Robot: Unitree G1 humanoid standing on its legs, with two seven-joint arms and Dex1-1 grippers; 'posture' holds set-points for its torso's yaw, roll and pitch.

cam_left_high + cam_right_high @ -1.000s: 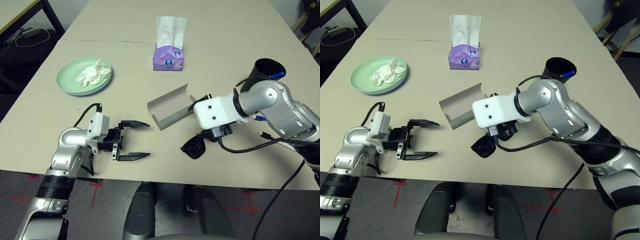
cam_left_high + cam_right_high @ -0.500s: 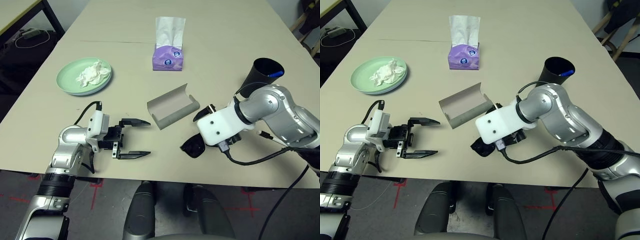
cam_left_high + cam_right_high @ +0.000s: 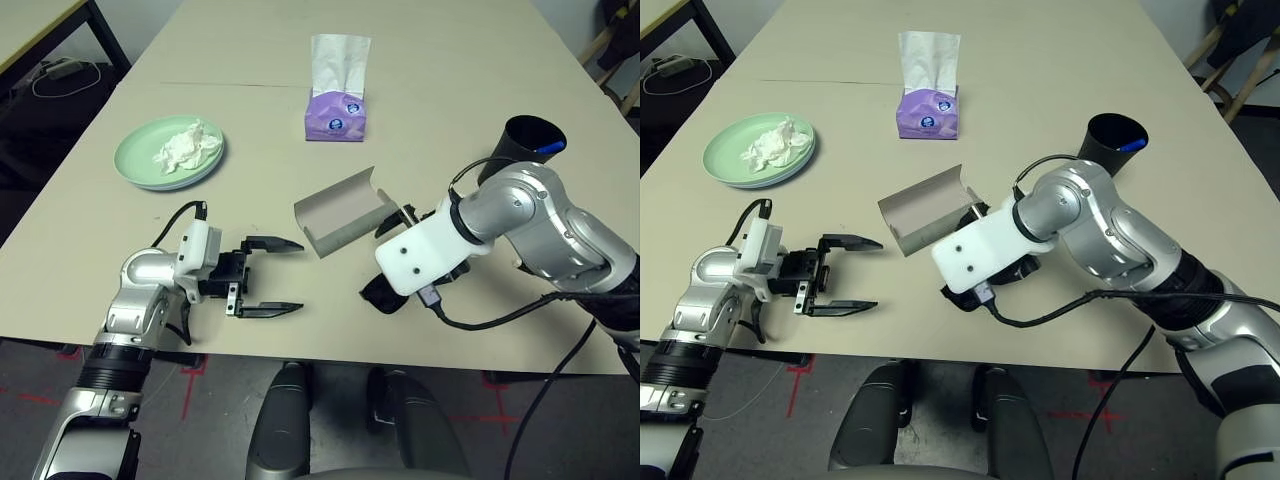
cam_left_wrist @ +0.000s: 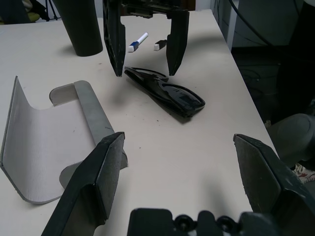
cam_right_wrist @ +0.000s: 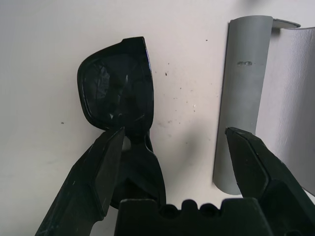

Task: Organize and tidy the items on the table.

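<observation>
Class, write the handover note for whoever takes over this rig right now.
Left gripper: open, empty, over the table's near side.
Right gripper: open, above the sunglasses, holding nothing.
Glasses case: open, empty, mid-table.
Tissue: crumpled on the stacked plates, left.
Cup: upright, right, blue pen inside.
Done: plates stacked.
Left: sunglasses, loose pens, crumpled tissue.
</observation>
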